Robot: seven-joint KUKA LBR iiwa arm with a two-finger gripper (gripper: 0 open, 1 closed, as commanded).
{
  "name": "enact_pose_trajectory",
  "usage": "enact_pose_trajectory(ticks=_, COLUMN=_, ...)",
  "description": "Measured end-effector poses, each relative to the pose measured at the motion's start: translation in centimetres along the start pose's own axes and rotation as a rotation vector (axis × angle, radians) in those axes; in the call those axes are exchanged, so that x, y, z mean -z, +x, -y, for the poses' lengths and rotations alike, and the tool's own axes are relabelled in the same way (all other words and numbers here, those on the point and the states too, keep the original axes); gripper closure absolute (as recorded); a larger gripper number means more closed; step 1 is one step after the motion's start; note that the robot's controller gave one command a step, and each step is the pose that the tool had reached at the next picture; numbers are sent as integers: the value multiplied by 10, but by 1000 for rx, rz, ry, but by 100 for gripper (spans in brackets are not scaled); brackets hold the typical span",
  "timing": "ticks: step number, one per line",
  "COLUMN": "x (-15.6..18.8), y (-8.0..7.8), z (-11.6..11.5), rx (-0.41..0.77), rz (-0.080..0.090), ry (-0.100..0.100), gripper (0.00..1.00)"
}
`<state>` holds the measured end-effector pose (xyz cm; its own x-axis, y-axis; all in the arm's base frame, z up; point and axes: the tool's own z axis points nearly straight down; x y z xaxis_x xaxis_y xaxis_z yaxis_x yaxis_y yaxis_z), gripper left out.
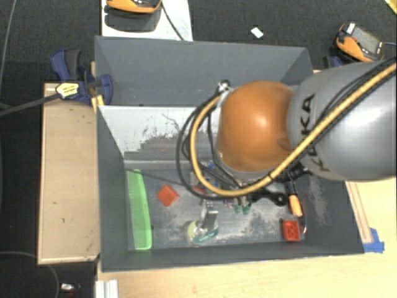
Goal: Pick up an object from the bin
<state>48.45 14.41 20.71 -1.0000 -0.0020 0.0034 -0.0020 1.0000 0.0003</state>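
Grey metal bin [186, 67], contents relative to the green comb [139, 211] lying along its left wall:
- Small orange-red block [167, 196]: just right of the comb's upper half, lying apart from it.
- Pale, greenish translucent round item [201, 233]: right of the comb's lower end, near the front wall.
- Gripper [209, 221]: directly above that round item, at its upper edge. Whether it is parted, closed or in contact cannot be told.
- Orange-tipped black tool [295, 205]: far right of the comb.
- Red block [291, 230]: just below that tool.
- Orange wrist cover [254, 126]: above the gripper.
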Motion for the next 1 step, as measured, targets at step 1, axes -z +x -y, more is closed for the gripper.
enact_pose_trajectory(ticks=1, x=2, y=-2, z=1, rx=-5, rz=6, ry=-1, gripper=0)
